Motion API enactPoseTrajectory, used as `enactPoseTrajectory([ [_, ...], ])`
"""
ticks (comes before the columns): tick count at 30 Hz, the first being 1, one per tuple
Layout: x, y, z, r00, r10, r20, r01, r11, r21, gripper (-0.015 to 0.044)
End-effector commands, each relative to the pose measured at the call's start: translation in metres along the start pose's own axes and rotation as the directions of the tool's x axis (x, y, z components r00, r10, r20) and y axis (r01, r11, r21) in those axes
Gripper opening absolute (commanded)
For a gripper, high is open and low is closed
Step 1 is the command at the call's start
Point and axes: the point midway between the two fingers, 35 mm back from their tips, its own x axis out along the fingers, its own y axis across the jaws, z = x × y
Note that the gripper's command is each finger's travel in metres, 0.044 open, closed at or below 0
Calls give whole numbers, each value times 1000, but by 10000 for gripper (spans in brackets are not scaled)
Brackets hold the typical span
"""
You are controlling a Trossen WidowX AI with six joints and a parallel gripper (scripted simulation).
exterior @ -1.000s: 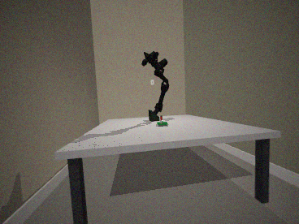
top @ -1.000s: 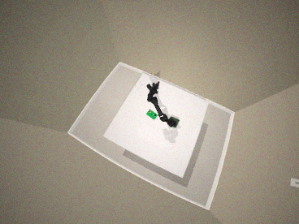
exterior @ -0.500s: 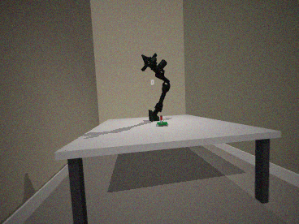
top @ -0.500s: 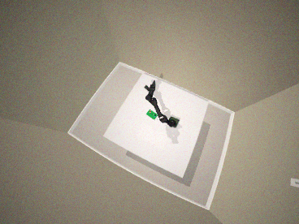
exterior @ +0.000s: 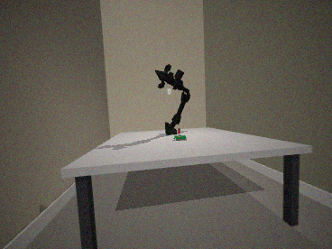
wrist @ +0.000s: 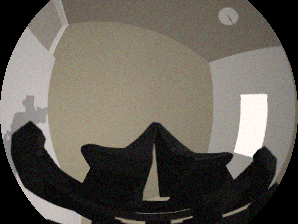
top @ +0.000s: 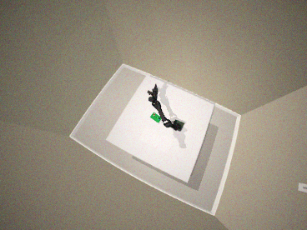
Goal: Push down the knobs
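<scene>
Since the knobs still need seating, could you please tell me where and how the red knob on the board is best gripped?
Probably by the sides of the red knob, coming from above with fingers straddling it: it stands upright above the green board, its top seemingly unobstructed.
</scene>
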Motion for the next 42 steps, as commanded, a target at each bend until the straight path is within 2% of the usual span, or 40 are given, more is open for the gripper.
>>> enactPoseTrajectory([
  [1,-7,26,4,993,111,44,-111,994,-2,0],
  [10,-29,81,7,933,344,105,-345,939,-7,0],
  [20,-67,138,3,796,590,133,-596,803,3,0],
  [32,-129,195,-13,546,829,120,-838,543,58,0],
  [42,-189,228,-31,288,954,87,-950,273,151,0],
])
